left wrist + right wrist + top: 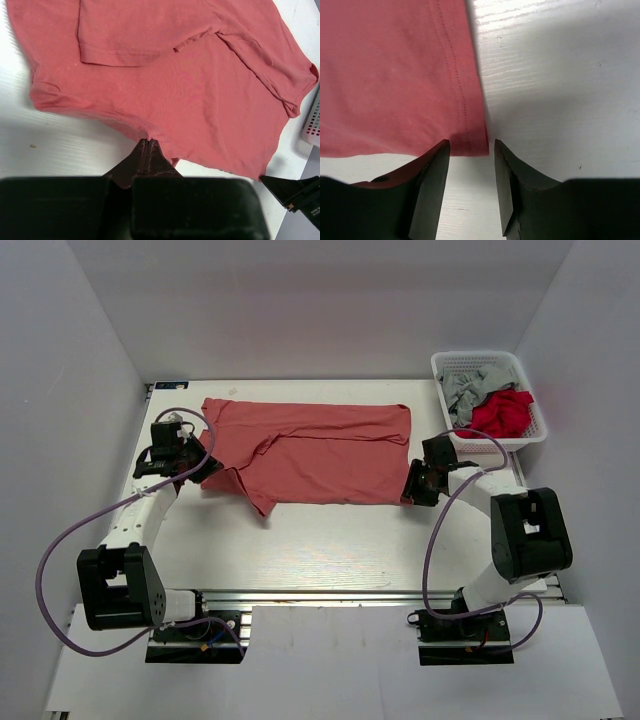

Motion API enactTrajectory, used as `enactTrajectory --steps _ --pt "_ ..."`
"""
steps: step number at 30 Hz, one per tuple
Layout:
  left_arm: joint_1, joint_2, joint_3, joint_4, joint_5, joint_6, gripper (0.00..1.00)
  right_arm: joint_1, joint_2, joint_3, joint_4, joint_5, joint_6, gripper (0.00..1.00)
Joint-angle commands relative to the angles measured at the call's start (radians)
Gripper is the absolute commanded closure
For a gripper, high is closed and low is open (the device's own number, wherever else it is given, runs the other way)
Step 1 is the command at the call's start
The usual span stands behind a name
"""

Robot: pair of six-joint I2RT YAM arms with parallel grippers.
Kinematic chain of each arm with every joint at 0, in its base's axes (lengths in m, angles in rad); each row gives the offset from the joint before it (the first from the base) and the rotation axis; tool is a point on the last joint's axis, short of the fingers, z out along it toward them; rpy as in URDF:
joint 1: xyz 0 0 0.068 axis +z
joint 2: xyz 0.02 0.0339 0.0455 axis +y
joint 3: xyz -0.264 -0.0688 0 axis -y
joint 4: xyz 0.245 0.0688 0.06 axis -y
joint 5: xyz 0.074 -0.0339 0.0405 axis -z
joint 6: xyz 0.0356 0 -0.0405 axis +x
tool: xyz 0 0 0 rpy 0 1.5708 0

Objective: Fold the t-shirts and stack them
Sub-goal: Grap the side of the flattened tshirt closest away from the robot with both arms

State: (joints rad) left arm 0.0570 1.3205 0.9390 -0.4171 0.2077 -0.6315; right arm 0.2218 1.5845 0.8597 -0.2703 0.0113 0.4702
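Two hands: left hand (148, 144) pinches soft salmon t-shirt (190, 85) edge, right hand (470, 145) parted, empty.

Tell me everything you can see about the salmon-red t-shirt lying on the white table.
The salmon-red t-shirt is soft, plain cloth, spread sideways and flat on the white table. It is partly folded, with a short sleeve lying over its body. Its stitched hem faces the right arm. The left gripper is shut on one edge. The open right gripper sits at a hem corner, not gripping it.
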Motion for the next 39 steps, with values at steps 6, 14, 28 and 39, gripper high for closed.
enactTrajectory --steps 6,14,28,39 --pt "-0.002 -0.033 -0.002 0.008 -0.004 0.01 1.0 -0.002 0.054 0.006 0.02 -0.001 0.016 0.75" --pt "0.009 0.02 0.055 0.032 0.008 0.01 1.0 -0.004 0.034 0.068 0.03 -0.036 0.015 1.0" --pt "0.009 0.296 0.371 -0.023 -0.004 0.019 1.0 -0.012 0.199 0.456 -0.181 -0.014 -0.062 1.0" --pt "0.009 0.509 0.618 -0.092 -0.034 0.019 1.0 -0.044 0.339 0.728 -0.293 0.033 -0.094 1.0"
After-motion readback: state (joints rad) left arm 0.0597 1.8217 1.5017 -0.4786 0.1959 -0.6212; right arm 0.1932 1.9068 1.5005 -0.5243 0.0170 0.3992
